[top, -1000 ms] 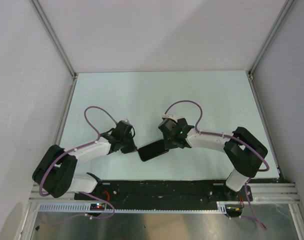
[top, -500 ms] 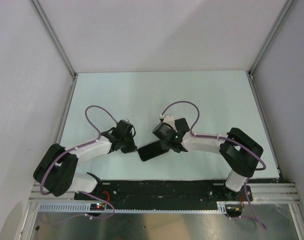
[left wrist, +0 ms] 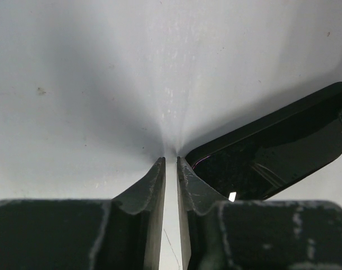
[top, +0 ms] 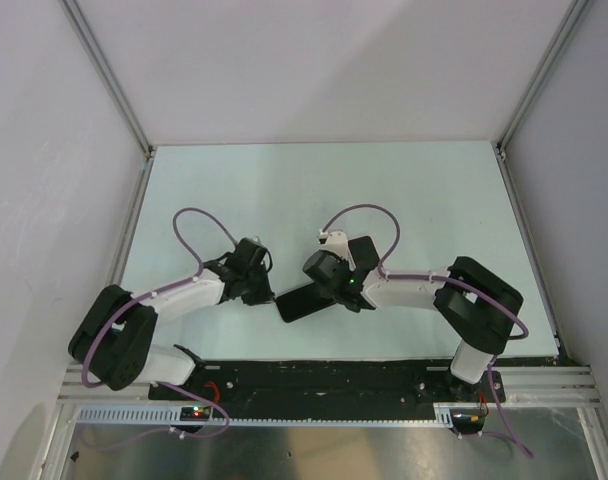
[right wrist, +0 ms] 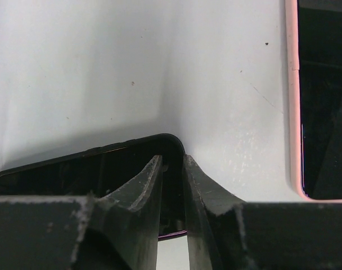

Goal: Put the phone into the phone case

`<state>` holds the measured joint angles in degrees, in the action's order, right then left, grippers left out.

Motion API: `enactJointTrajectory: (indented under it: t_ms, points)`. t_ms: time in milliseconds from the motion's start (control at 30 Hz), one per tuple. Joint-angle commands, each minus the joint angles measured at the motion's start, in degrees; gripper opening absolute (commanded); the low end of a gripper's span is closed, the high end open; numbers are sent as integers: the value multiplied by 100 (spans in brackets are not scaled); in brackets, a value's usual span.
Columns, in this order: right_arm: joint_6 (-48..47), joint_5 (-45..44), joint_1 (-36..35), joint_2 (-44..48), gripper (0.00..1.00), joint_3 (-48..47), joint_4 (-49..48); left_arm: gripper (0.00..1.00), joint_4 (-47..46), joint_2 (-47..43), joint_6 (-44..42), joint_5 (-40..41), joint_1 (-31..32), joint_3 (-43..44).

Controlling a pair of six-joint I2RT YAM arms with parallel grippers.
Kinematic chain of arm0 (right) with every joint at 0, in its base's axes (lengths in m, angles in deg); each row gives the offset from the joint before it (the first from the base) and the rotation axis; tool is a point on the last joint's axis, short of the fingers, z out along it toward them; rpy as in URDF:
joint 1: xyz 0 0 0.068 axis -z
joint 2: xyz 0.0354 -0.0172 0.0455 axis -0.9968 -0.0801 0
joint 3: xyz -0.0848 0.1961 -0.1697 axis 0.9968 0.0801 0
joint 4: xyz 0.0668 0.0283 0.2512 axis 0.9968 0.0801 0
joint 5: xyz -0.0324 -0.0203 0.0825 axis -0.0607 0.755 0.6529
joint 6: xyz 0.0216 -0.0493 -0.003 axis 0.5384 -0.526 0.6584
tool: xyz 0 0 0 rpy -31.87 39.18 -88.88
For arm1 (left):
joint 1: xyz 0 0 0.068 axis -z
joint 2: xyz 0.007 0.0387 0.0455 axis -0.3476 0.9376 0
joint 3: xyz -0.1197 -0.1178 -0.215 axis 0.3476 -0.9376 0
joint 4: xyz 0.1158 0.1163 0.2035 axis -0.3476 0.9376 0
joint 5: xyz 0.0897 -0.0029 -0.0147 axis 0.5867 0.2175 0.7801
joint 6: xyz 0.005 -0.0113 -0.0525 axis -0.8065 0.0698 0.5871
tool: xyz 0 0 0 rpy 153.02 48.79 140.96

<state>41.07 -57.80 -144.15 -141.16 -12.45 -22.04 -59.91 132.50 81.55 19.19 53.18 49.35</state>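
Left end effector (left wrist: 171,161): fingers drawn together to a thin slit with nothing between them, tips down on the counter (left wrist: 103,84) just beside the left corner of the glossy black phone (left wrist: 272,152). Right end effector (right wrist: 172,158): fingers likewise almost together, tips over a rounded corner of a dark raised rim, taken to be the phone case (right wrist: 75,166). Whether they nip that rim cannot be told. From above, phone and case read as one black slab between the two arms, at the near side of the counter. A pink-edged dark panel (right wrist: 323,101) shows at the right of the right wrist view; identity unclear. Judged step: seating the phone, left bracing, right pressing a corner. Next: firm downward push there, then check the remaining corners.
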Motion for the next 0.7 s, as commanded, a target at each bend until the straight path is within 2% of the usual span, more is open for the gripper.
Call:
enactJointTrajectory:
  t_ms: [0, 133, 400, 567, 667]
  points:
    - [298, 2489, 12, -539, 29, 912, 767, 23, 39, -193, -313, 42, 63, 233]
    - [160, 2589, 323, -92, 36, 936, 756, 35, 247, -481, -713, 61, 68, 440]
    - [22, 2716, 740, 768, 38, 1032, 834, 59, 791, -660, -1609, 81, 379, 1178]
    - [-78, 2746, 864, 1062, 30, 1100, 945, 69, 1247, -176, -2130, 426, 902, 1838]
    - [-105, 2914, 880, 1153, 29, 1214, 974, 72, 1436, 162, -2254, 558, 1024, 2082]
